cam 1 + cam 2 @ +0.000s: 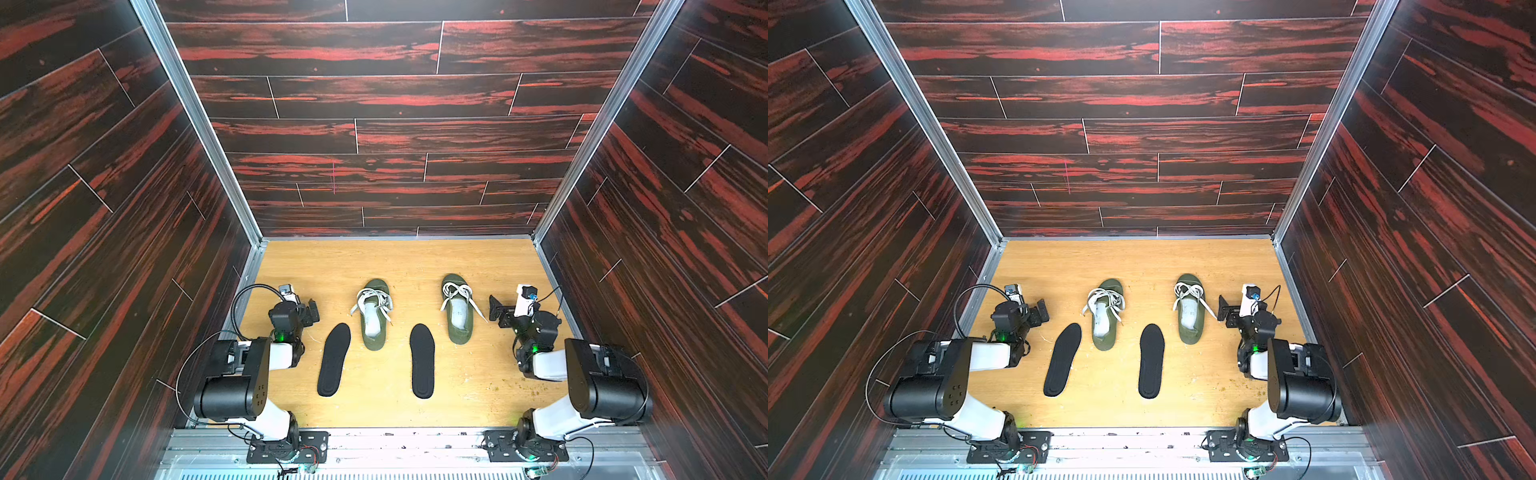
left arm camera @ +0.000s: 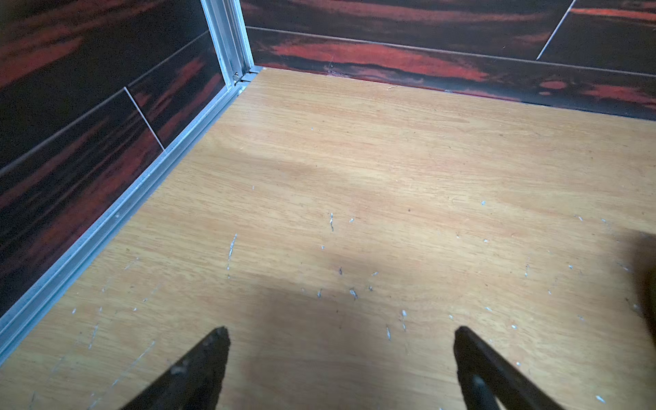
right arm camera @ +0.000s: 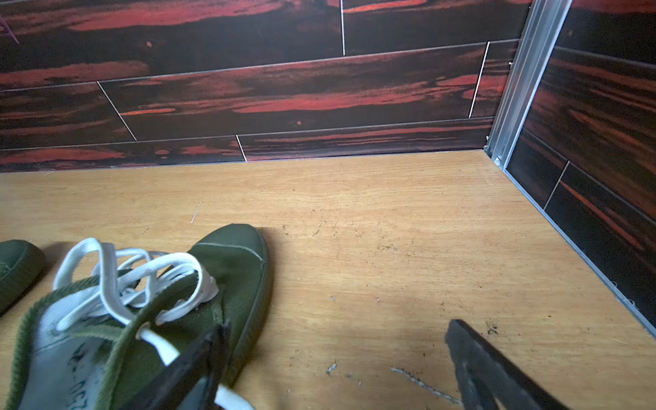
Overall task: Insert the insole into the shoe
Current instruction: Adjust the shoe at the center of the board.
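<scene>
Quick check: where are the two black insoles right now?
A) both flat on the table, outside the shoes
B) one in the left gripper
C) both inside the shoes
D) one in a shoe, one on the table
A: the left insole and the right insole both lie flat on the table, outside the left shoe and right shoe; the left gripper and right gripper are open and empty.
</scene>
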`<action>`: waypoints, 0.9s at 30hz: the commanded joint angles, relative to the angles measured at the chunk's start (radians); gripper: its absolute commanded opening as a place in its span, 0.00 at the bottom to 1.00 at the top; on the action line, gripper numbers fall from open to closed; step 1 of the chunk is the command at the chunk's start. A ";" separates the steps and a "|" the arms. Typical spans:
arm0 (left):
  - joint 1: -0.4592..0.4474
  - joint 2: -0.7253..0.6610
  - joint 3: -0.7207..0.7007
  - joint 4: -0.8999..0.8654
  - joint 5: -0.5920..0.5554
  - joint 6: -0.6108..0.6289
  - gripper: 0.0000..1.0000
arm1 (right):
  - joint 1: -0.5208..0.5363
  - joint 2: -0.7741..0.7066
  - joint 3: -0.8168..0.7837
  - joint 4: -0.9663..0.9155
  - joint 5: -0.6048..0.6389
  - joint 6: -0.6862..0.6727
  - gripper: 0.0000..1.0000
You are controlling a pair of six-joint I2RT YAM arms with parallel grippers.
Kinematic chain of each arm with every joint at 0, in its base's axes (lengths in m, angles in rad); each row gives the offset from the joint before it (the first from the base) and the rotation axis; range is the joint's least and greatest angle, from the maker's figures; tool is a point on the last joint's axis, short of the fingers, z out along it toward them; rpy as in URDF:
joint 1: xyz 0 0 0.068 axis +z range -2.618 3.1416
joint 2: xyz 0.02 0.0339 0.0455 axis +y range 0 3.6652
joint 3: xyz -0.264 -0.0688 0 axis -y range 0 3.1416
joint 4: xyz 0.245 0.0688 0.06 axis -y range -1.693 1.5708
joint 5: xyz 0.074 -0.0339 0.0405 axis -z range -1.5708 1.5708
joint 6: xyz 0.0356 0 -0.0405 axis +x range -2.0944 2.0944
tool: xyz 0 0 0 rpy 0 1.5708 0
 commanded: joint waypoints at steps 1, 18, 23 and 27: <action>0.006 -0.030 0.014 0.005 -0.011 0.010 1.00 | 0.003 0.009 0.000 0.010 -0.006 -0.005 0.99; 0.006 -0.031 0.019 -0.006 -0.014 0.008 1.00 | 0.002 0.009 0.001 0.009 -0.008 -0.003 0.99; 0.006 -0.029 0.019 -0.010 -0.023 0.002 1.00 | 0.001 0.011 0.001 0.007 -0.011 -0.003 0.99; 0.006 -0.046 0.021 -0.016 -0.083 -0.028 1.00 | -0.015 0.009 0.004 0.004 -0.030 0.011 0.98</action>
